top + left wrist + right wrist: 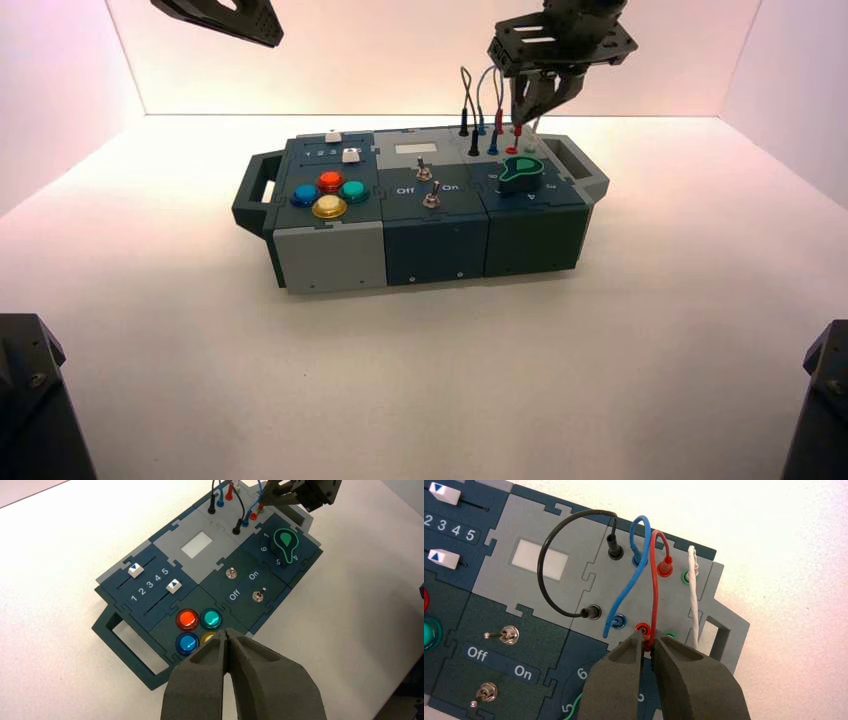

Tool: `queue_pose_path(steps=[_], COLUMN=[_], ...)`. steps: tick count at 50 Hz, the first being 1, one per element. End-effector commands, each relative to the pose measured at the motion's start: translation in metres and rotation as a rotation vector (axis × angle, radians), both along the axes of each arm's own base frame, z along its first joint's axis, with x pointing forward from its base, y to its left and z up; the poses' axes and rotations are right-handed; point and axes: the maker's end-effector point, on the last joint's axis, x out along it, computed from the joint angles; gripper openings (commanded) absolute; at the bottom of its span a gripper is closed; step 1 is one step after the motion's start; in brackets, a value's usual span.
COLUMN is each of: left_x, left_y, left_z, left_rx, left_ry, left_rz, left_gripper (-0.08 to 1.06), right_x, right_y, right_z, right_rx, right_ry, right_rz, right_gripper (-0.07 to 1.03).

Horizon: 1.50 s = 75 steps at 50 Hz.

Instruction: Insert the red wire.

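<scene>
Downward, right gripper (647, 642) points, at red wire (655, 580).

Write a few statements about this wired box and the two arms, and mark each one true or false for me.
1. The right gripper holds the red wire near one end, by the box's near row of sockets. True.
2. The left gripper is gripping a blue wire. False: it is at the robot's left, shut with nothing in it.
3. The red wire's other end stands in a red socket of the far row. True.
4. The knob is yellow. False: the knob is green.
</scene>
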Motion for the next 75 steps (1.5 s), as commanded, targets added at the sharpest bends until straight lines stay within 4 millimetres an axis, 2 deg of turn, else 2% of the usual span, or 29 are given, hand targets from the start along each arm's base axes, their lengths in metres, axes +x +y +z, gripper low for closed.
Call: queue_pose_path(steps=[1,33,64,75], left_x=[0.007,0.008,0.008,0.008], left_y=[-0.005,-0.005,-0.005,-0.005], left_z=[0.016,0.014,0.014,0.015], left_rx=[-0.022,-0.018,-0.019,-0.020], left_ry=[-0.040,-0.036,-0.035,-0.036], left_rz=[-0.001,-0.002,-0.001,-0.001], left_gripper=[-0.03,-0.03,-0.03,-0.03], right_x=[0.008,0.014,0.014,0.008], right_y=[0.006,0.008,0.008,0.006], right_z=[0.012,0.016,0.001,-0.014], right_rx=[0.015,0.021,0.006,-0.009], right_ry=[-0.039,-0.051,-0.019,0.018], right_rz=[0.008,0.008,0.008,0.004], right_gripper=[-0.03,-0.03,-0.03,-0.03])
